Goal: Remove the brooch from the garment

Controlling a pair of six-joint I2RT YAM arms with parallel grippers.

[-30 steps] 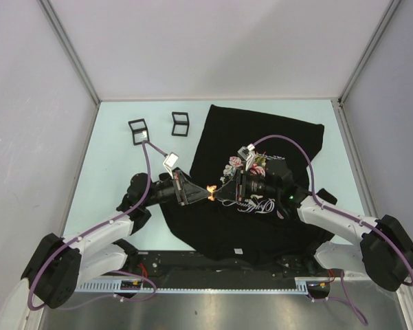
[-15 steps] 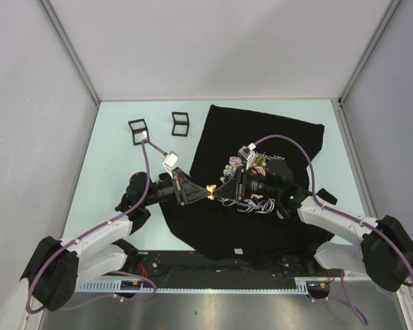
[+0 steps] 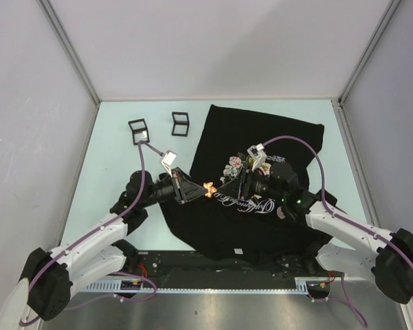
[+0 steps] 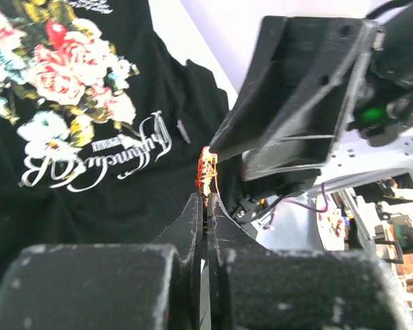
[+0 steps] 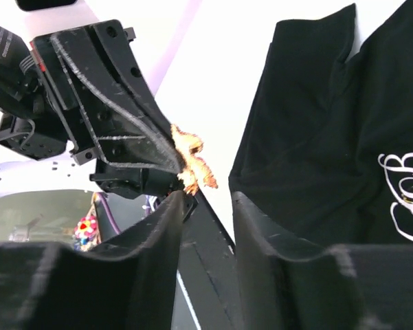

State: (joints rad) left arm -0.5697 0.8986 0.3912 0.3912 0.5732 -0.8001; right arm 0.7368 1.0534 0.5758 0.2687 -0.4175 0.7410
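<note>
Left gripper [image 4: 205,201]: fingers pressed tight together, pinching the brooch [image 4: 206,175] at the very tips. The brooch is small, orange-gold and ragged in outline. It stands up out of the pinch, seen edge-on in the left wrist view.

Right gripper [image 5: 209,201]: tips point at the left gripper's, almost nose to nose. Fingers parted, nothing between them. The brooch sits just past the tip of one finger; touching it or not, cannot tell.

In the right wrist view the brooch shows against the pale table [image 3: 117,179], and a strip of table separates it from the nearest cloth edge.

Garment [image 4: 69,206]: black T-shirt, spread flat below and beyond both grippers. Ahead of the left gripper and off to one side comes first the white cursive lettering [image 4: 103,155], then the rose print [image 4: 62,69] farther out.

Farthest out, well apart from the left gripper on bare table beside the shirt: a small black frame [image 3: 139,130] and a second frame [image 3: 181,124], both open.
</note>
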